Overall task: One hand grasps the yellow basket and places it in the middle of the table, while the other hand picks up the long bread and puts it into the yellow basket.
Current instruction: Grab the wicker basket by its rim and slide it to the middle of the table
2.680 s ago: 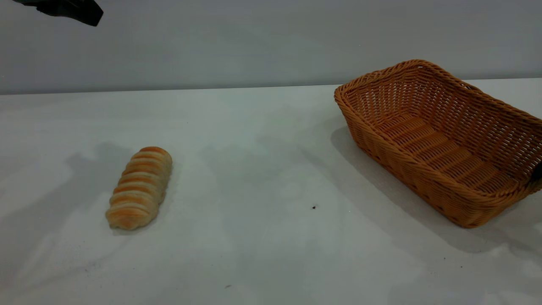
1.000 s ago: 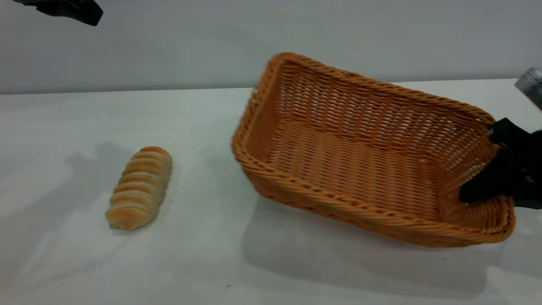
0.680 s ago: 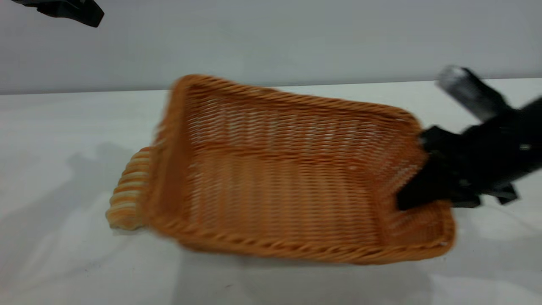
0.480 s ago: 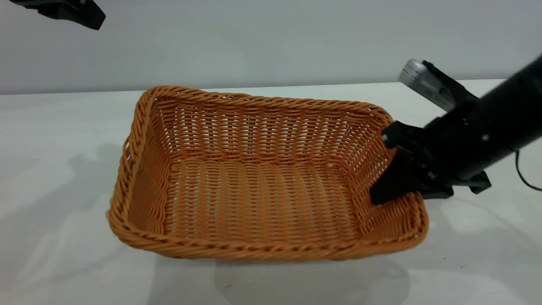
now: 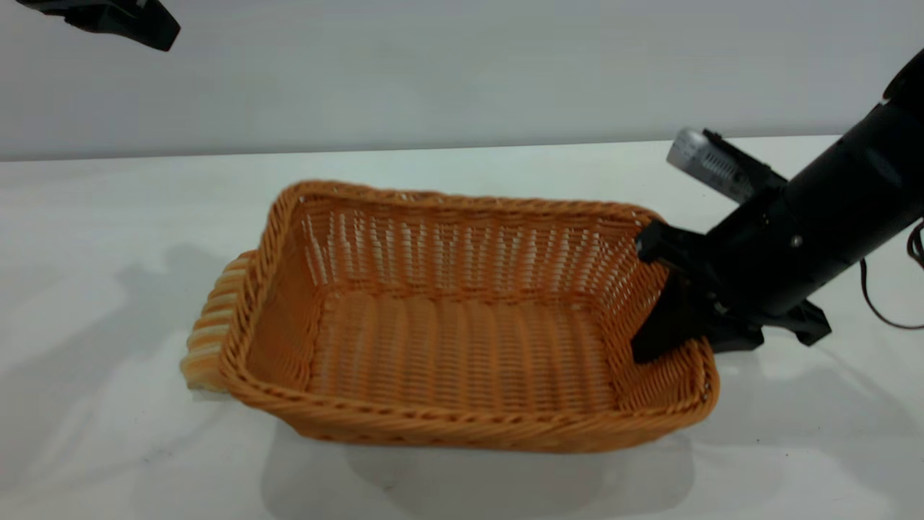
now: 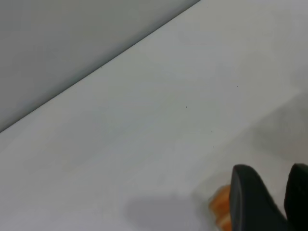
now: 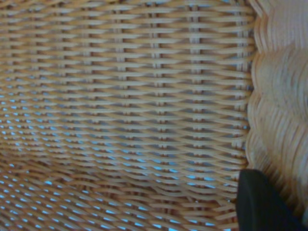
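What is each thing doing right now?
yellow basket: upright, empty, gripped at one end wall, partly hiding the bread.
long bread: lying flat on the table, outside the basket.
right pincer: shut on the basket's wall.
left pincer: up high above the bread, holding nothing.

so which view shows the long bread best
The exterior view: the long bread lies on the table, its ridged side showing, the rest hidden behind the yellow basket. The left wrist view catches only an orange sliver. The right wrist view shows none of it.
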